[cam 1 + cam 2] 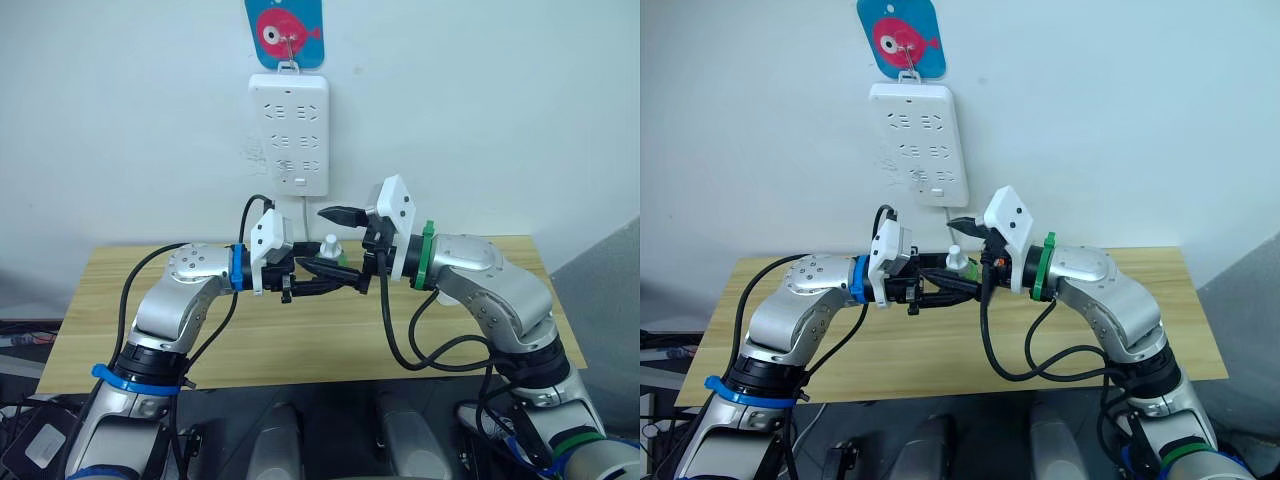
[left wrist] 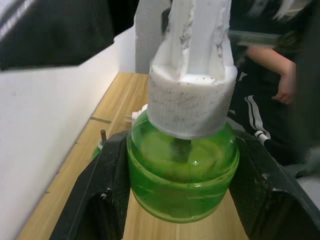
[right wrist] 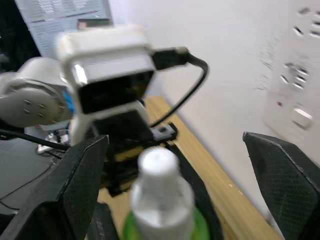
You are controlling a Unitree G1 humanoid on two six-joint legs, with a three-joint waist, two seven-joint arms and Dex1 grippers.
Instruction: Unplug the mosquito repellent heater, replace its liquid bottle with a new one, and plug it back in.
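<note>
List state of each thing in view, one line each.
green liquid bottle: upright, white cap on, clamped between the fingers of the left gripper.
right gripper: open, fingers either side of the bottle's cap, not touching.
power strip: hung on the wall, sockets empty.

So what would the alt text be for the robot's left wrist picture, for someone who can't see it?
A green liquid bottle with a white cap sits clamped between the two black fingers of the left gripper, held above a wooden table beside a white wall. A person in dark clothing stands behind.
</note>
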